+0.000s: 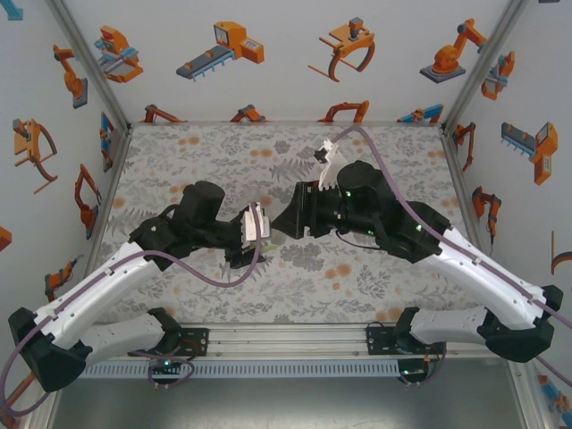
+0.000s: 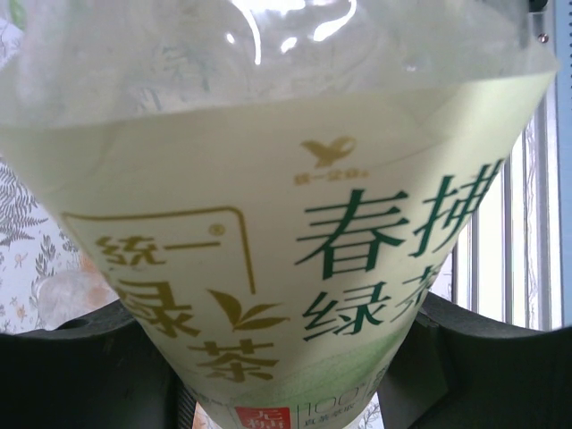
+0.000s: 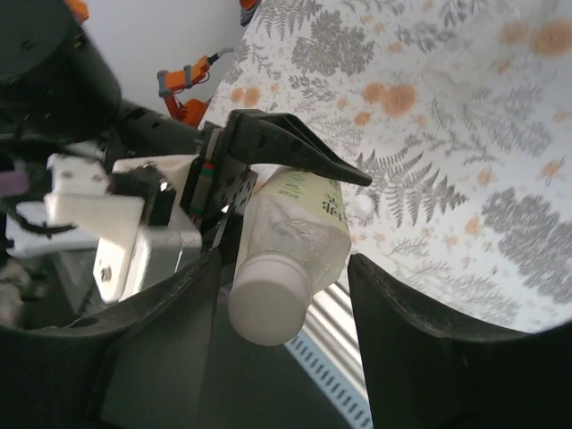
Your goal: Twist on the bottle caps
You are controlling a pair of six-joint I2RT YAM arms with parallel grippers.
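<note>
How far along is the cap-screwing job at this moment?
Not done yet: a white cap sits on the tall bottle. In hand: the left gripper clamps that bottle, and the right gripper stands open around the cap. Left: I cannot tell whether the cap is fully tight; any other cap remains.

Floral mat (image 1: 223,161) covers the table (image 1: 286,334)

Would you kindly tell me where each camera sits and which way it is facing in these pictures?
Top external: above and behind the bases, looking down at the floral mat; both arms show, left gripper facing right gripper.
Left wrist: facing the bottle label; dark fingers below.
Right wrist: looking along its own fingers at the white cap.
Shared: both wrist views show the bottle.
</note>
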